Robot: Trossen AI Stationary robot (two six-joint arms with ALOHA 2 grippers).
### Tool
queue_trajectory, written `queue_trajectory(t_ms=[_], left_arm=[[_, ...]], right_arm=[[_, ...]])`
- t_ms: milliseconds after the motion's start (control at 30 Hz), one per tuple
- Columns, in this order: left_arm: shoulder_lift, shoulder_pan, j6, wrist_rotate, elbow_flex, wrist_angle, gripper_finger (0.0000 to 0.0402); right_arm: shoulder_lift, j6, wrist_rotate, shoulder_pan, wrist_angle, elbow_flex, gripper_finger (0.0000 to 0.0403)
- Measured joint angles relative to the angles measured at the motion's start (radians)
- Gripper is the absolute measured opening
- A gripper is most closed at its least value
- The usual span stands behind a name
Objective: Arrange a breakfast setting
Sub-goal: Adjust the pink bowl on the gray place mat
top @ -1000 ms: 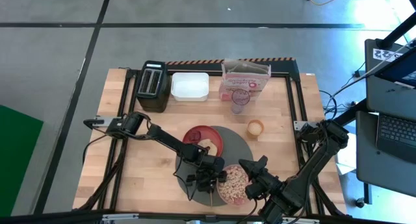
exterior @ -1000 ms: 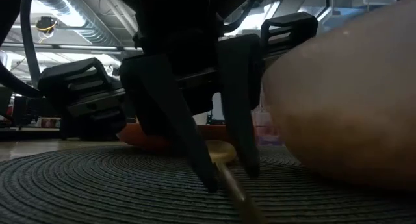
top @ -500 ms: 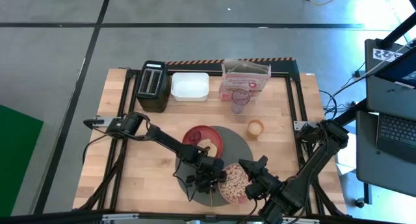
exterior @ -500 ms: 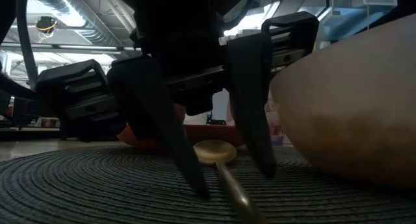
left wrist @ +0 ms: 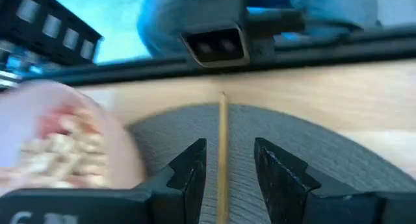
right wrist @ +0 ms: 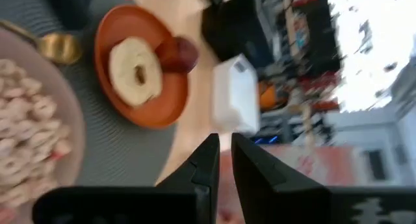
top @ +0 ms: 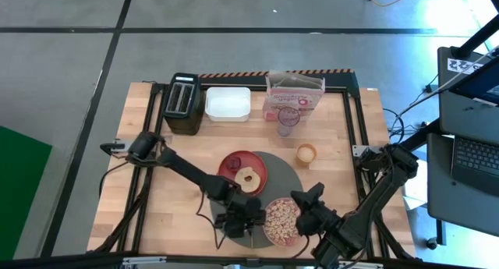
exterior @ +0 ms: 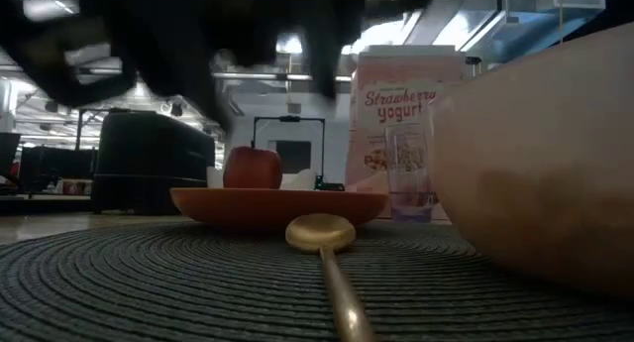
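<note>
The left gripper (left wrist: 224, 175) hangs just above the thin gold spoon (left wrist: 223, 146), its two dark fingers parted a little and straddling the handle without touching it, so nothing is held. The spoon lies flat on the round dark-grey mat (top: 290, 172) near the table's front edge, just beside the pink see-through bowl (top: 282, 220) on that bowl's left-arm side; in the low view its round head (exterior: 321, 232) points toward the red plate (exterior: 280, 202) and the back of the table, while the handle runs straight toward the front edge, so its long axis lies front to back, parallel to the bowl's flank. That reads as a deliberate place setting: spoon alongside the bowl, handle toward whoever would sit at the front. The bowl is filled with cereal and rests on the front part of the mat; the plate sits partly on the mat's back left edge and carries the round toast (right wrist: 135, 71) with the dark-red fruit piece (right wrist: 179, 54) touching it. The pink cereal box (top: 294, 97) stands upright at the table's back edge. The right gripper (right wrist: 221, 164) moves near the back right of the bowl, its fingers nearly together and empty.
</note>
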Motion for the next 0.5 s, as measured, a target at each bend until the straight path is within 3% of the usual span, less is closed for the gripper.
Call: queue_trajectory(t_ms=[167, 333, 500], left_arm=[[-0.081, -0.03, -0.052, -0.071, 0.0, 0.002, 0.0124], [-0.122, -0.052, -0.2, -0.187, 0.001, -0.033, 0.0124], [-0.115, -0.055, -0.333, -0.255, -0.004, -0.174, 0.0124]], right_arm=[[-0.003, 0.205, -0.108, 0.049, -0.053, -0.059, 0.0044], [-0.002, 0.384, -0.293, 0.119, -0.06, -0.167, 0.0044], [-0.001, 0.466, -0.308, 0.165, 0.003, -0.241, 0.0044]])
